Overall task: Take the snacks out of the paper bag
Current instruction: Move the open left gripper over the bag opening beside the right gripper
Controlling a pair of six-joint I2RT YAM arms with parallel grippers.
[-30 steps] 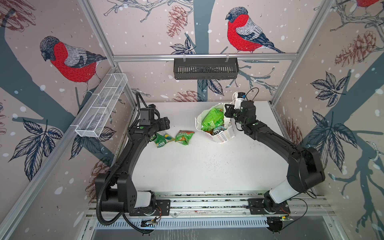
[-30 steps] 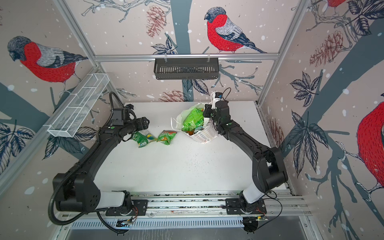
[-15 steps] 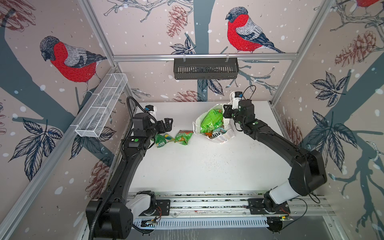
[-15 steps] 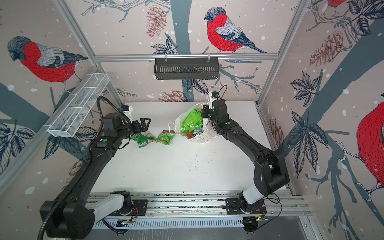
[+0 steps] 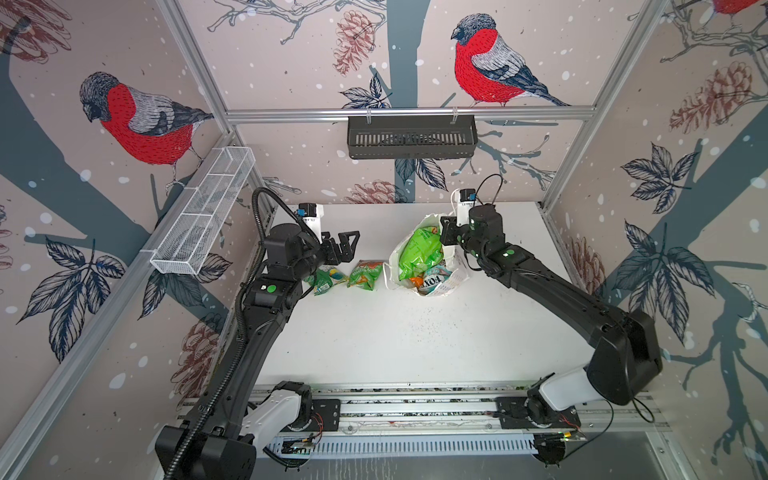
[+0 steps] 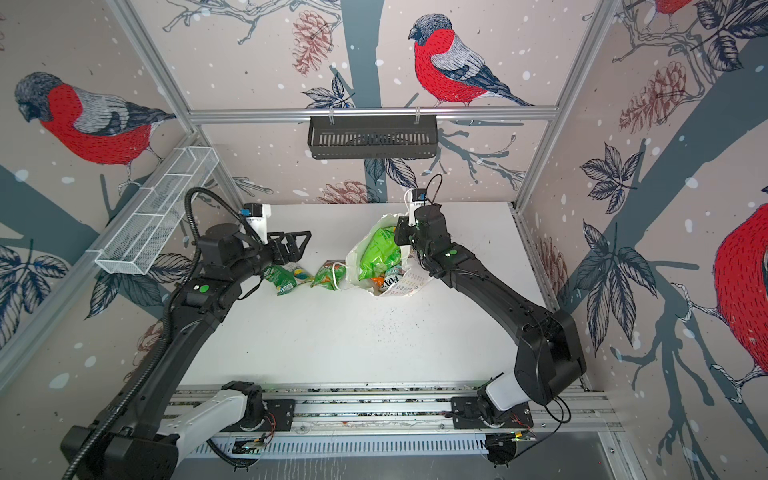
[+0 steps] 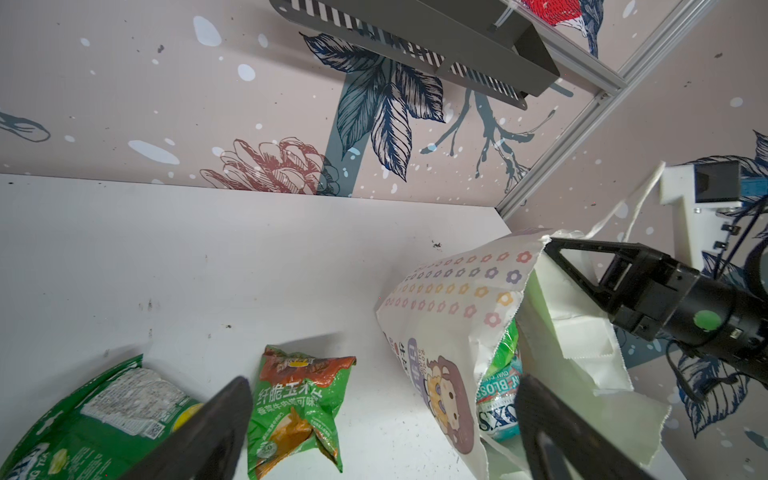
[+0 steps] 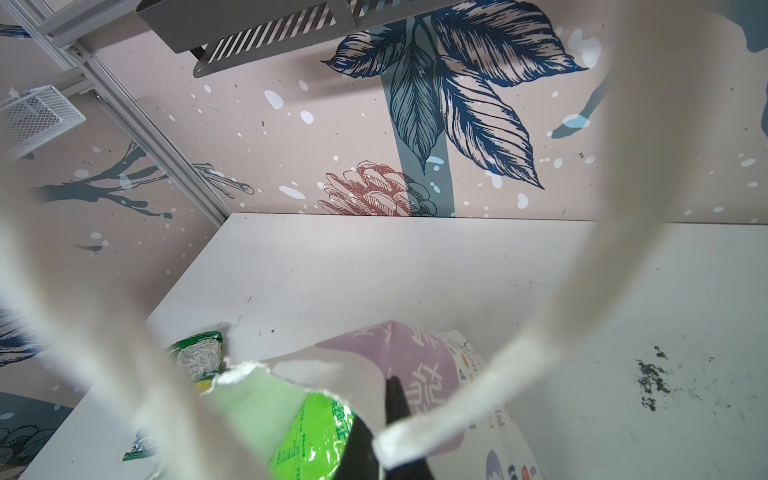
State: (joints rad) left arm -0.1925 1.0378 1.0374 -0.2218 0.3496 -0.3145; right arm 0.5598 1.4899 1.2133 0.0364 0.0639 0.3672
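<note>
Pinching the rim of the paper bag (image 7: 449,291) with my right gripper (image 5: 445,232): jaws are closed on the paper. That props the mouth open toward my left arm and should stop the bag sliding when I pull from it. The bag sits slumped near the middle of the table's (image 5: 395,332) far edge.

Left gripper (image 5: 351,245) is spread wide and empty, hovering toward the far-left corner. Below it a green packet (image 5: 328,280) and a second green packet (image 5: 365,274) lie flat, side by side. The second one is just beside the bag's mouth, and both are out of the reach path.

In the bag: a bright green packet (image 5: 419,253) on top, with a teal packet (image 5: 434,280) and an orange packet (image 5: 413,283) at the lip.

My read: early in the task, most snacks not out yet. Next is left arm in for the top packet. Risk is nipping bag paper along with the foil. The cord handle (image 8: 540,332) drapes across my right wrist view, so that view shows little of the inside.
</note>
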